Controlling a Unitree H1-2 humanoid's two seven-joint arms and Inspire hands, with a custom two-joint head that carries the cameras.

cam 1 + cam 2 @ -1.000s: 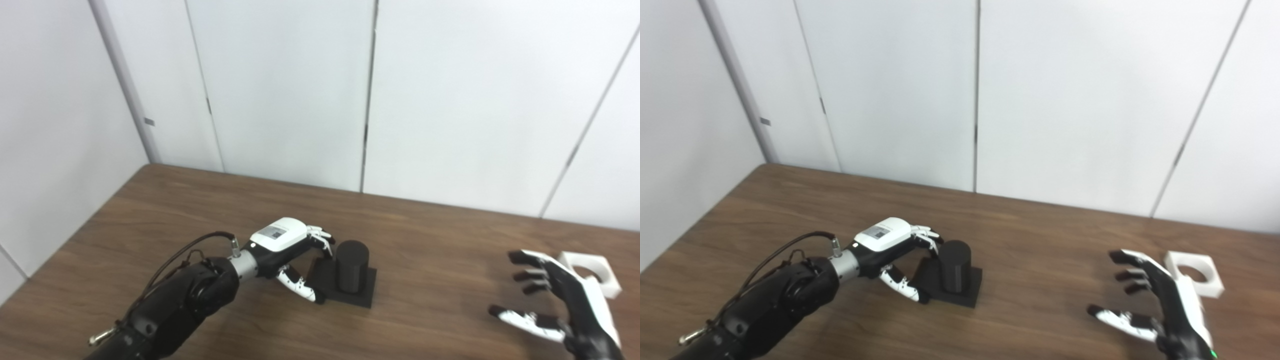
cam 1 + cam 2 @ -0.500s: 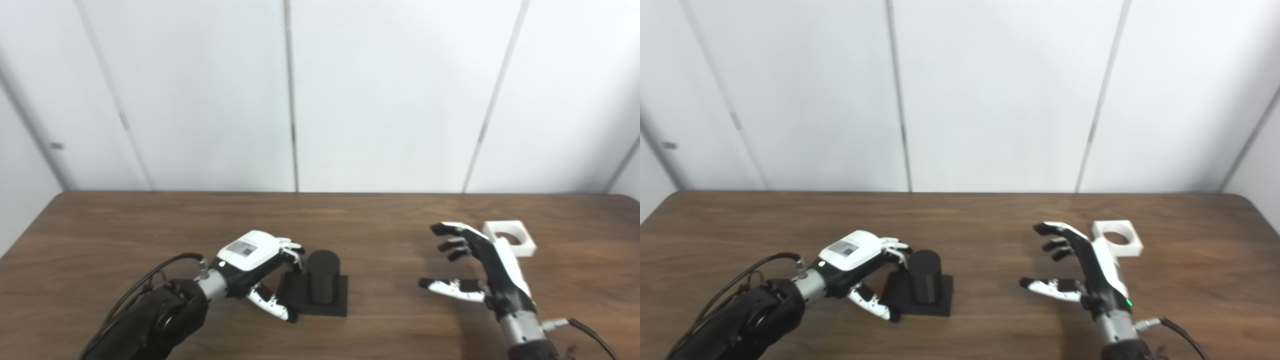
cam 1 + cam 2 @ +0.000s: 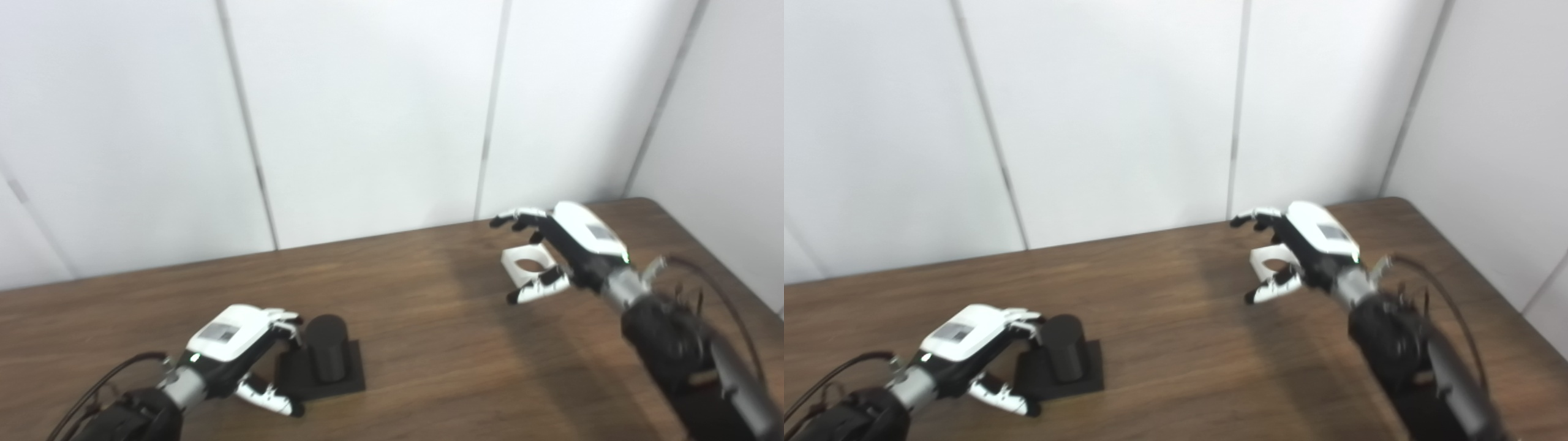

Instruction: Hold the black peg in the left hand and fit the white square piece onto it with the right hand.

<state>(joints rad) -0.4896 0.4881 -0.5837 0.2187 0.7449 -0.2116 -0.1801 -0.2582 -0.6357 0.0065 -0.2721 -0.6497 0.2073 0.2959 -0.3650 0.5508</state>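
hands: two (image 3: 236, 343) (image 3: 566, 248) | black peg (image 3: 326, 357): one | white square piece (image 3: 525, 267): one

Black peg (image 3: 326, 354) on black base, white square piece (image 3: 528, 267), both hands (image 3: 229, 343) (image 3: 566, 248) white/black w/ speckled thumbs, brown woodgrain table (image 3: 416, 343), white walls.

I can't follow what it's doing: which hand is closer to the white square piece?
Right. The right hand arches over the white square piece; the left hand is far across the table, beside the black peg.
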